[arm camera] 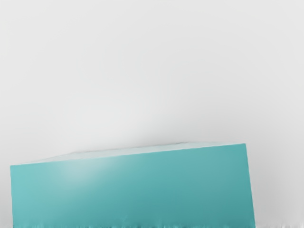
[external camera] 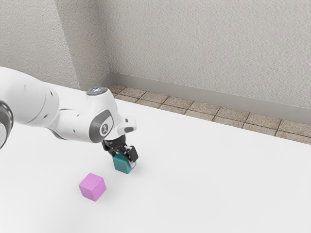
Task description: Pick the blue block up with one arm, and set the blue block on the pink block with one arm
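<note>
- Exterior view: camera set beside the arm (external camera: 58, 121), raised, aimed obliquely down across the white table (external camera: 218, 184) toward the grey wall (external camera: 204, 43) and the tiled floor strip (external camera: 218, 114) at its foot. Medium range; the arm enters from the exterior view's left.
- Wrist view: camera carried at the arm's wrist, aimed down at the table (arm camera: 152, 71) from very close range.
- Shared field: the blue block (external camera: 122, 166) (arm camera: 133, 190) and the bare table just beside it.
</note>
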Controlling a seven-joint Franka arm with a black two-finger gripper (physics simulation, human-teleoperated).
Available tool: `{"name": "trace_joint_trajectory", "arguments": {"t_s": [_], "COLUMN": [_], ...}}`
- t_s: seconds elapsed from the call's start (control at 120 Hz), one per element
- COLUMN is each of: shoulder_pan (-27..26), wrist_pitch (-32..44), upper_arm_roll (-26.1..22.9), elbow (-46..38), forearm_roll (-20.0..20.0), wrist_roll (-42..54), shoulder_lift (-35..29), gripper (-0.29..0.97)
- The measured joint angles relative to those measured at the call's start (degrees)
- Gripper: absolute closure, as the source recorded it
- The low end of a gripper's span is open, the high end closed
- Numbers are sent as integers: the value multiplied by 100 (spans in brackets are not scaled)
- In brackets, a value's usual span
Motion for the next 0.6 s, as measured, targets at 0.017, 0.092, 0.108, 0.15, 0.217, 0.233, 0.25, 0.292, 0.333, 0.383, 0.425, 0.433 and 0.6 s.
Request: {"name": "trace_joint_trajectory", "arguments": {"t_s": [0.017, 0.092, 0.108, 0.15, 0.217, 0.233, 0.25, 0.292, 0.333, 0.383, 0.425, 0.433, 0.6], "shoulder_pan": [0, 18, 20, 25, 29, 31, 31, 35, 44, 50, 52, 53, 47], "wrist_pitch": [-26, -117, -133, -168, -210, -219, -227, -244, -258, -272, -281, -283, -304], "upper_arm_roll": [3, 9, 9, 10, 11, 11, 11, 12, 16, 18, 19, 19, 20], "elbow": [20, 89, 107, 171, 297, 315, 328, 343, 346, 342, 337, 336, 332], "forearm_roll": [7, 29, 32, 39, 46, 46, 47, 47, 47, 48, 49, 48, 48], "wrist_roll": [0, -1, -1, -1, 1, 2, 2, 3, 4, 4, 5, 5, 5], "shoulder_lift": [11, 59, 66, 97, 175, 187, 194, 206, 208, 207, 204, 204, 209], "gripper": [2, 2, 2, 2, 2, 2, 2, 2, 2, 2, 2, 2, 3]}}
